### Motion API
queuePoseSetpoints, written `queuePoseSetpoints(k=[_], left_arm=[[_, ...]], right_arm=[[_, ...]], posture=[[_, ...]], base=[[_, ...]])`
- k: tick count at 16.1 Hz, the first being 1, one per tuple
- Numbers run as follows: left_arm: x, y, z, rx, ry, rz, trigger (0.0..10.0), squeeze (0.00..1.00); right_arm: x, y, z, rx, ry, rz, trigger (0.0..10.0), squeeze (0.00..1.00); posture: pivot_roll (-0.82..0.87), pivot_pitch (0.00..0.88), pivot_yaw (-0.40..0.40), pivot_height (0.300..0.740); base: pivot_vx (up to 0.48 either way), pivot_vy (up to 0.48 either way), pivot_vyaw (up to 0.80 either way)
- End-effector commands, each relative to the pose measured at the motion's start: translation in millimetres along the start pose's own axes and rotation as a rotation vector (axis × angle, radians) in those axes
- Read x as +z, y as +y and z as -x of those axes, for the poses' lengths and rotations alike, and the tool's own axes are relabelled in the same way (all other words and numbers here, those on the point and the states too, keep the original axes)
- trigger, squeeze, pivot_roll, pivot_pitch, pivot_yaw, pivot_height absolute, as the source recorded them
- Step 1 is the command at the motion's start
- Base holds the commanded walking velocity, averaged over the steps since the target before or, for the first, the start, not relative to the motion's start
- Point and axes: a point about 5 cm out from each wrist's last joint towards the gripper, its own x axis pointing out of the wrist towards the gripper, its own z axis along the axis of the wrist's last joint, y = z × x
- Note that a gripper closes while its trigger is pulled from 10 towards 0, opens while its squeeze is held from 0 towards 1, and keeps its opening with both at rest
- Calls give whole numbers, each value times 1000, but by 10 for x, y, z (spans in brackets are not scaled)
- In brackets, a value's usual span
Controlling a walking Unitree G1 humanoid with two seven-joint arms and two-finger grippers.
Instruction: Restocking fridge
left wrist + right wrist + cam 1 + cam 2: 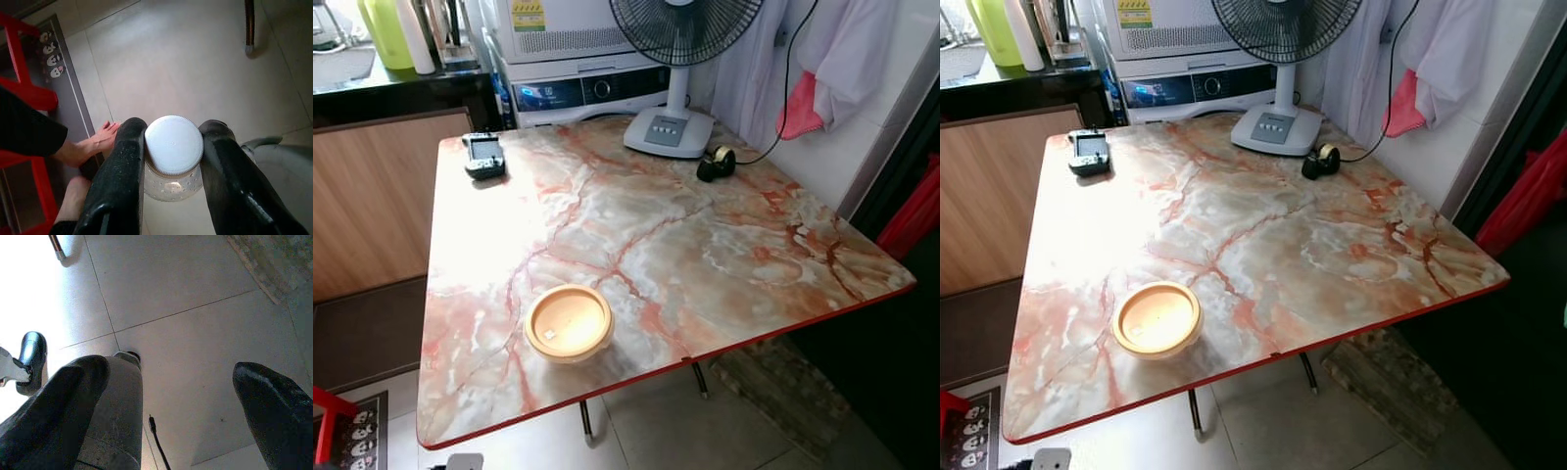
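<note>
1. Pale floor tiles (195,58) lie beneath the left gripper (173,147), which hangs low near the floor; its two black fingers (122,171) are clamped on a clear jar (173,188) just below its white ribbed lid (173,144), one finger touching each side.
2. Beside that gripper, a person's bare feet (90,144) stand on the tiles at the edge of a dark mat (63,73), next to a red frame (24,63); a metal table leg (249,24) comes down to the floor farther off.
3. Over the same kind of tiles, the right gripper (171,401) hangs with its jaws spread wide and nothing between them. A silver robot leg (115,416) and a thin black cable (156,438) show past its fingers, and the edge of a worn rug (279,259) lies farther off.
4. Ahead of the robot stands a marble-patterned table (705,264) with a red edge.
5. Near the table's front edge, toward the left, sits a round tan container (569,323).
6. At the far left corner lies a small black handheld device (484,155).
7. At the far side stands a white desk fan (672,117), with a black tape dispenser (716,163) just beside its base.
8. Behind the table is a white appliance (578,59), and to the right cloths (822,69) hang on the wall.
</note>
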Motion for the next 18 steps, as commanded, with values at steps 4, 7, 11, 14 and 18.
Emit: queuePoseSetpoints(k=[4, 7, 11, 14, 18], left_arm=[[-4, -65, -7, -25, 19, -12, 10000, 0], [-35, -180, 1, -54, 45, -6, 10000, 0], [-34, -181, -6, -64, 64, -9, 10000, 0], [-48, -81, -12, -46, 77, -4, 10000, 0], [-130, 7, 10, -33, 91, 5, 10000, 0]], right_arm=[[-139, 25, 26, -9, 54, -38, 10000, 0], [-144, -44, 34, -38, 55, -66, 10000, 0], [-112, -31, 24, -52, 40, -115, 10000, 0], [-54, 21, -5, -47, 50, -111, 10000, 0], [32, 64, -31, -49, 27, -120, 10000, 0]], posture=[[79, 0, 8, 740], [45, 0, 10, 740], [20, 0, 43, 740], [50, 0, 2, 740], [92, 0, 12, 740]], base=[[0, 0, 0], [0, 0, 0], [0, 0, 0], [0, 0, 0], [0, 0, 0]])
